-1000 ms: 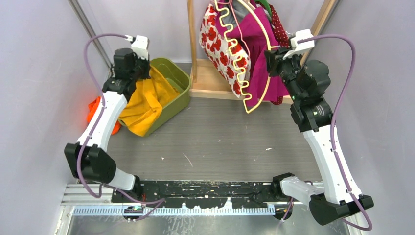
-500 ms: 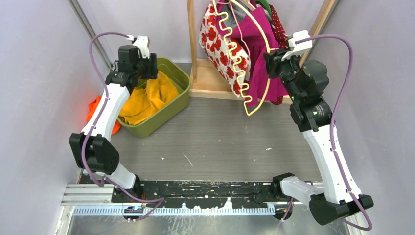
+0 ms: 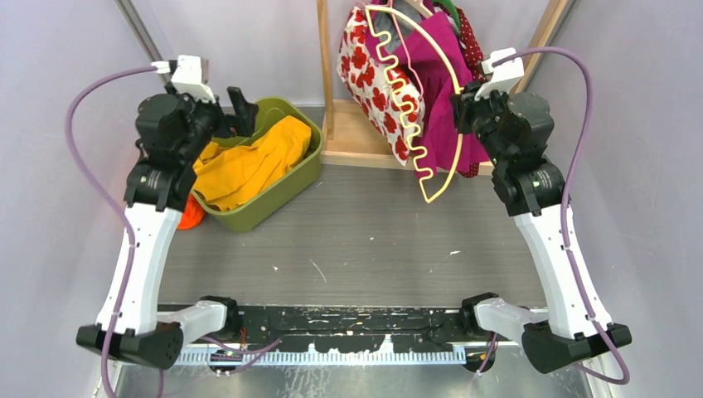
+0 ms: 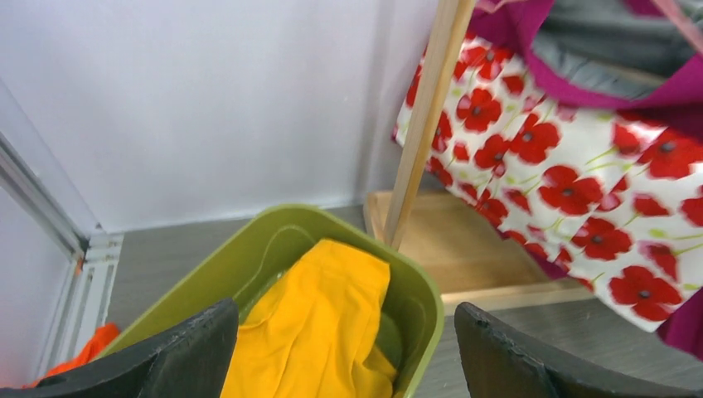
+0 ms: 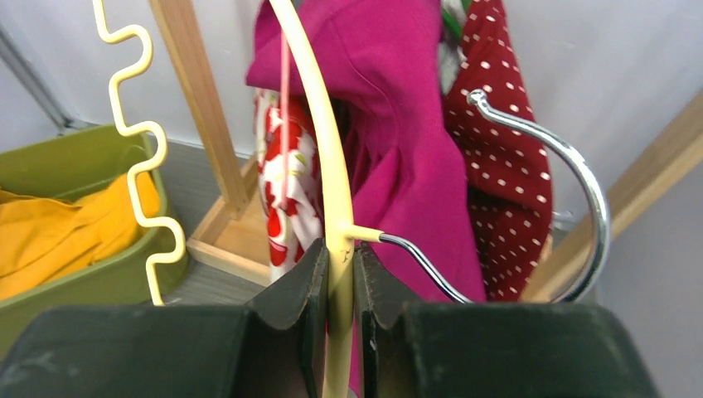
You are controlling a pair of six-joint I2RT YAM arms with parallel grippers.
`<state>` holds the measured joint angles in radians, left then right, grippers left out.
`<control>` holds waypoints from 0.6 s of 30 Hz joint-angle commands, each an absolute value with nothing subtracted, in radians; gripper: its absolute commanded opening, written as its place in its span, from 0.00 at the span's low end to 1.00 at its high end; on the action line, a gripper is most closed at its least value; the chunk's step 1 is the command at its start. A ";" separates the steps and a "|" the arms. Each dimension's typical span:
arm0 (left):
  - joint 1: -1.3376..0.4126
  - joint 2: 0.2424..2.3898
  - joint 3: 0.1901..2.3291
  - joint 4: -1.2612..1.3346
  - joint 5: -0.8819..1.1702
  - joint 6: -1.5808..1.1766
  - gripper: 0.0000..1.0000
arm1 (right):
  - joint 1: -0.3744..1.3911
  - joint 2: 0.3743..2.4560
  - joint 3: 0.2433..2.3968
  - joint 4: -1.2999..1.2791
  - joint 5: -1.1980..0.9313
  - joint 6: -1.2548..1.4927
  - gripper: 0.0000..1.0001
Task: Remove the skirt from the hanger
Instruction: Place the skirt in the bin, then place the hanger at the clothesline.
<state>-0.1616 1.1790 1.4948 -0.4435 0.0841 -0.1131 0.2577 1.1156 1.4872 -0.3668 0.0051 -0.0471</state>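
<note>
Pinching the bare hanger (image 5: 334, 199) close to the racked clothes (image 5: 390, 124), our right gripper (image 5: 338, 265) risks snagging them; our left gripper (image 4: 344, 332) gapes above the skirt (image 3: 249, 162), heaped in the bin (image 4: 419, 290).

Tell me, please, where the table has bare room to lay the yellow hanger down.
The widest bare patch is the grey table between the green bin, the wooden rack base and the arm bases. The back is crowded: hanging clothes, the bin and the hanger in the right hand.
</note>
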 commanded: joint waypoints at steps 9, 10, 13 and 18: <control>-0.171 1.049 1.377 -0.328 0.133 -0.176 0.99 | 0.253 0.879 1.544 -0.271 0.397 -0.129 0.01; -0.177 1.046 1.373 -0.325 0.133 -0.178 0.99 | 0.253 0.873 1.549 -0.278 0.431 -0.147 0.01; -0.197 1.043 1.366 -0.324 0.140 -0.182 0.99 | 0.253 0.881 1.580 -0.349 0.514 -0.192 0.01; -0.225 1.034 1.344 -0.311 0.158 -0.198 0.99 | 0.253 0.854 1.556 -0.358 0.608 -0.222 0.01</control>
<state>-0.2047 1.0615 1.3525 -0.3824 0.1284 -0.1787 0.2573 0.8455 1.5707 -0.3851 0.4847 -0.1757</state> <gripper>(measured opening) 0.994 0.196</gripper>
